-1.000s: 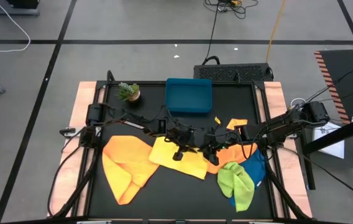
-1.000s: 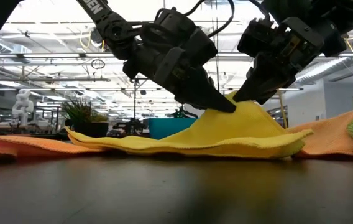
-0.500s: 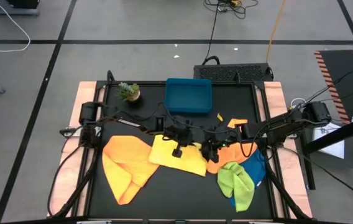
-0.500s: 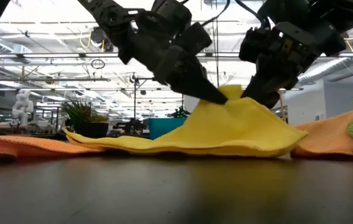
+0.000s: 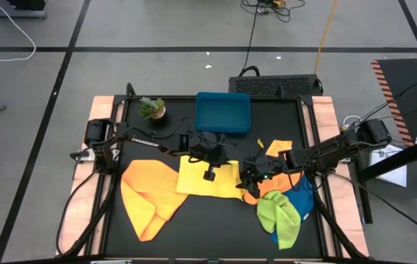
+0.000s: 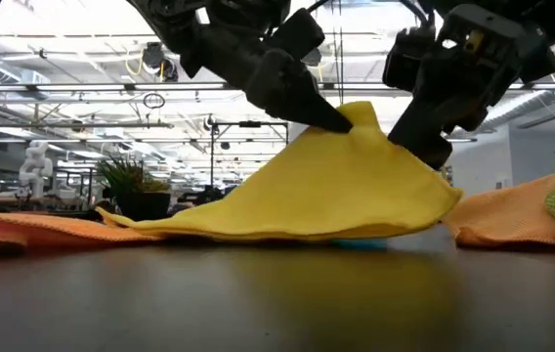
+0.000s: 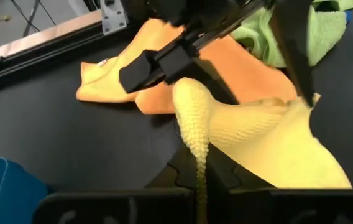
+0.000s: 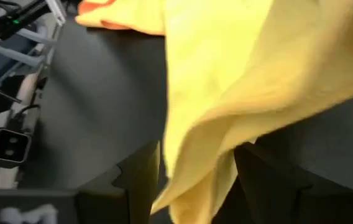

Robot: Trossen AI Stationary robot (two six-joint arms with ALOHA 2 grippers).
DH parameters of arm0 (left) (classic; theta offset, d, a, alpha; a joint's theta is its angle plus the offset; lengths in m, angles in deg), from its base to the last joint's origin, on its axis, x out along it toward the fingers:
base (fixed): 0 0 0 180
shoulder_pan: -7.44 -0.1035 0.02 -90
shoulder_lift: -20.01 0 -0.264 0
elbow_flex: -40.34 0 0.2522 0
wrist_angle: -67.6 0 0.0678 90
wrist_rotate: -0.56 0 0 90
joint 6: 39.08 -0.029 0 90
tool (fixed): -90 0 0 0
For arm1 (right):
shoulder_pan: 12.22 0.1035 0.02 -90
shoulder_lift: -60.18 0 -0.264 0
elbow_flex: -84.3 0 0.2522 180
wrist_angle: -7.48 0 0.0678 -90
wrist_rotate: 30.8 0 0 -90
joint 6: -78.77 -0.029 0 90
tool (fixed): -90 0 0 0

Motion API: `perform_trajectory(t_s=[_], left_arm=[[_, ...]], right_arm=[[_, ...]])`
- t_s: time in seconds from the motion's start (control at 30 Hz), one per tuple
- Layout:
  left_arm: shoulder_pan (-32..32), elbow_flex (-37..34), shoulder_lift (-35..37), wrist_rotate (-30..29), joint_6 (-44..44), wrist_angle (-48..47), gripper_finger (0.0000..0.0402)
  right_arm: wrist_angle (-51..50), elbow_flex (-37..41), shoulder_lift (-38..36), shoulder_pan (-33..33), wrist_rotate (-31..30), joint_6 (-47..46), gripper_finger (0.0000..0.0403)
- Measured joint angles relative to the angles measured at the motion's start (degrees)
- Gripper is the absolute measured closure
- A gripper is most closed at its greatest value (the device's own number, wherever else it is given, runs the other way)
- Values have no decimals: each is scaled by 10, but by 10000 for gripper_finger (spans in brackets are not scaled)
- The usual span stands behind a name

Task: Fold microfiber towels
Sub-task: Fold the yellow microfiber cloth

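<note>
Bench: black top, pale wooden side strips, black frame rails; blue tray at far edge, centre; small potted plant just left of tray; large orange towel spread at left, front; yellow towel at centre, its left part flat on the top, right part raised in a peak; second orange towel right of it; lime towel bunched at front right, lying over blue towel.

2 dark jointed arms, black cables, blocky black grippers.
</note>
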Motion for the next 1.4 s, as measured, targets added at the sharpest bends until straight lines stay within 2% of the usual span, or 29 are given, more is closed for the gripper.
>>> perform_trajectory(t_s=[0.23,0.47,0.63,0.83,1.23,1.4], left_arm=[[0,0,0,-15,0,1,396],[-1,0,0,-31,0,5,394],[-4,0,0,-39,0,7,393],[-14,0,-1,-40,9,16,397],[-20,0,5,-40,20,12,392],[-19,-1,23,-39,28,-4,397]], right_arm=[[24,20,1,16,-32,-44,200],[130,96,26,16,-32,-137,200],[202,125,48,24,-32,-151,209],[240,127,68,27,-33,-118,256],[243,127,69,27,-36,-57,383],[258,127,69,27,-17,-66,398]])
